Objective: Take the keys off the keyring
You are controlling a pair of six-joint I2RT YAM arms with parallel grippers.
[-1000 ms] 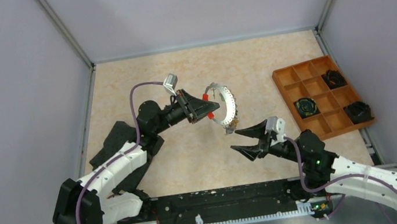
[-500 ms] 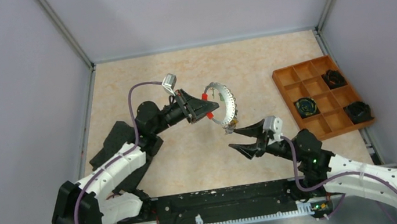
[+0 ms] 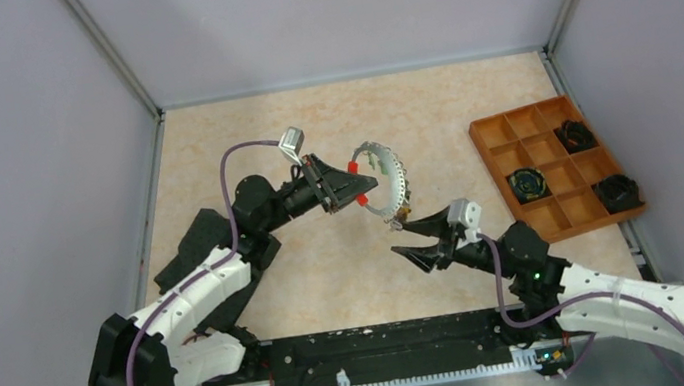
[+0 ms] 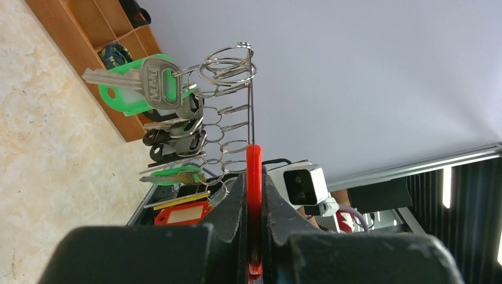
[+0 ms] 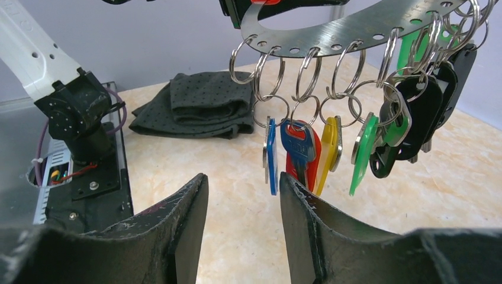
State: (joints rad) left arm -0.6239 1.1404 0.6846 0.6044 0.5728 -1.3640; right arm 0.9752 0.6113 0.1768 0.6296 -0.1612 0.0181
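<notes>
My left gripper (image 3: 353, 183) is shut on the red sleeve (image 4: 253, 177) of the keyring (image 3: 394, 177) and holds it up above the table. The ring shows as a flat grey metal arc with holes (image 5: 349, 29) in the right wrist view. Several keys (image 5: 308, 154) with blue, red, yellow, green and black heads hang from it on small split rings; a green-headed key (image 4: 139, 89) is topmost in the left wrist view. My right gripper (image 3: 403, 241) is open and empty, just below and near the lowest hanging keys (image 3: 401, 213). Its right fingertip (image 5: 293, 183) is close beside the blue key (image 5: 270, 157).
An orange compartment tray (image 3: 560, 213) with black coiled objects (image 3: 527, 184) stands at the right. A folded dark cloth (image 5: 195, 109) shows in the right wrist view beyond my left arm's base. Grey walls enclose the table on three sides.
My right gripper has stayed about in place near the hanging keys, still open. The left gripper and keyring have stayed in place.
</notes>
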